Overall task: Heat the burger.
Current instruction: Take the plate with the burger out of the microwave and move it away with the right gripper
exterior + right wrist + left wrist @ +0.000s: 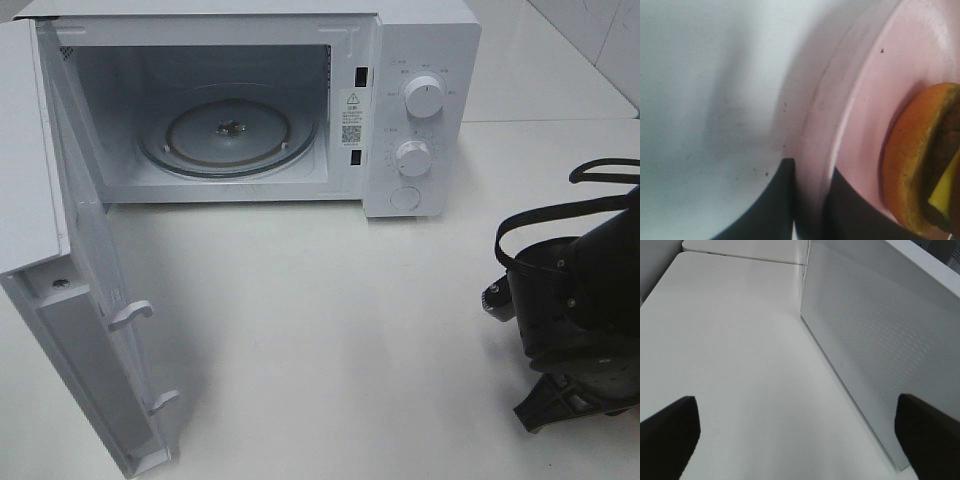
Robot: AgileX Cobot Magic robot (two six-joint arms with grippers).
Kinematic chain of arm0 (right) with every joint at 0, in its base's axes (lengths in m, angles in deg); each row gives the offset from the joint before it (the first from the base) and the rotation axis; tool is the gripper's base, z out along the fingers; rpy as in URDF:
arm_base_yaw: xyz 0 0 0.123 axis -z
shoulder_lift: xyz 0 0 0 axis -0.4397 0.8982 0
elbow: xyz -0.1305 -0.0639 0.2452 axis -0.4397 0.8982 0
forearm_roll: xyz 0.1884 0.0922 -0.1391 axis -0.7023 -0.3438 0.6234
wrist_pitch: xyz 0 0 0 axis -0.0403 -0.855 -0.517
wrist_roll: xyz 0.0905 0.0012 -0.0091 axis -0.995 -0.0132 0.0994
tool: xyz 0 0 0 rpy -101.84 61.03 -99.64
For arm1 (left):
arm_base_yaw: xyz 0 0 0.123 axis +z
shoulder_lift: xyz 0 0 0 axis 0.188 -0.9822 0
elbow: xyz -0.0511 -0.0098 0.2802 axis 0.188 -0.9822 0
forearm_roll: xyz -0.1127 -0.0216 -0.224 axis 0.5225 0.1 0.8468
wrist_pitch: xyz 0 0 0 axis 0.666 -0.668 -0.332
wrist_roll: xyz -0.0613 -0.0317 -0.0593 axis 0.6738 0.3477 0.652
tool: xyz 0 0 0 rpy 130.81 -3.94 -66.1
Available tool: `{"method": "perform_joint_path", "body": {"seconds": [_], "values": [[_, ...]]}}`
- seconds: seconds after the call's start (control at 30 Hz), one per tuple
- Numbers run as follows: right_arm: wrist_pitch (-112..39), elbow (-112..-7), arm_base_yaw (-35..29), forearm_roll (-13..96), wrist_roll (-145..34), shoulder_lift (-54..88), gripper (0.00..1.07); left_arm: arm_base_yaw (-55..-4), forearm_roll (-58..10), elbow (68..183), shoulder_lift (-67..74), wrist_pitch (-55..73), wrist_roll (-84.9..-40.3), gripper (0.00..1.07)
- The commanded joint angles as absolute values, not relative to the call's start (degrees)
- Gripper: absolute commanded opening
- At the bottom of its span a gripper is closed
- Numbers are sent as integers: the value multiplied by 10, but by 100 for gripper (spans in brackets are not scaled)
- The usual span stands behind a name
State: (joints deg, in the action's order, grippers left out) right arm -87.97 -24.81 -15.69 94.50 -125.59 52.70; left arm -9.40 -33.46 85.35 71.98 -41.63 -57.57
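The burger (912,150) shows only in the right wrist view, as a golden-brown bun with yellow cheese and a dark patty, sitting on a pink plate (875,75). My right gripper (809,172) is shut on the plate's rim, one finger on each side of it. In the high view the right arm (580,300) covers the plate and burger at the lower right. My left gripper (795,405) is open and empty over the white table, beside the outer face of the microwave door (880,350).
A white microwave (420,110) stands at the back with its door (70,300) swung wide open to the left. Its glass turntable (230,135) is bare. The white table (330,330) lies in front of it.
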Motion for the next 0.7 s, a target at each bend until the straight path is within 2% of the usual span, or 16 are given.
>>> {"method": "perform_joint_path", "body": {"seconds": [0.03, 0.2, 0.37, 0.4, 0.43, 0.5, 0.53, 0.6, 0.63, 0.67, 0.7], "values": [[-909, -250, -154, 967, -1272, 540, 4, -94, -332, 851, 724, -412, -575, 98], [-899, -250, -154, 967, -1279, 559, 6, -94, -332, 851, 724, -412, -575, 98], [-887, -250, -154, 963, -1279, 559, 14, -94, -332, 851, 724, -412, -575, 98], [-887, -250, -154, 963, -1279, 559, 19, -94, -332, 851, 724, -412, -575, 98], [-887, -250, -154, 963, -1279, 559, 19, -94, -332, 851, 724, -412, -575, 98], [-887, -250, -155, 959, -1278, 559, 30, -94, -332, 851, 724, -412, -575, 98], [-887, -250, -155, 959, -1278, 559, 30, -94, -332, 851, 724, -412, -575, 98], [-887, -250, -155, 946, -1266, 552, 43, -94, -332, 851, 724, -412, -575, 98], [-887, -250, -155, 946, -1266, 552, 43, -94, -332, 851, 724, -412, -575, 98], [-887, -250, -155, 939, -1259, 541, 50, -94, -332, 851, 724, -412, -575, 98], [-887, -250, -155, 939, -1259, 541, 50, -94, -332, 851, 724, -412, -575, 98]]}}
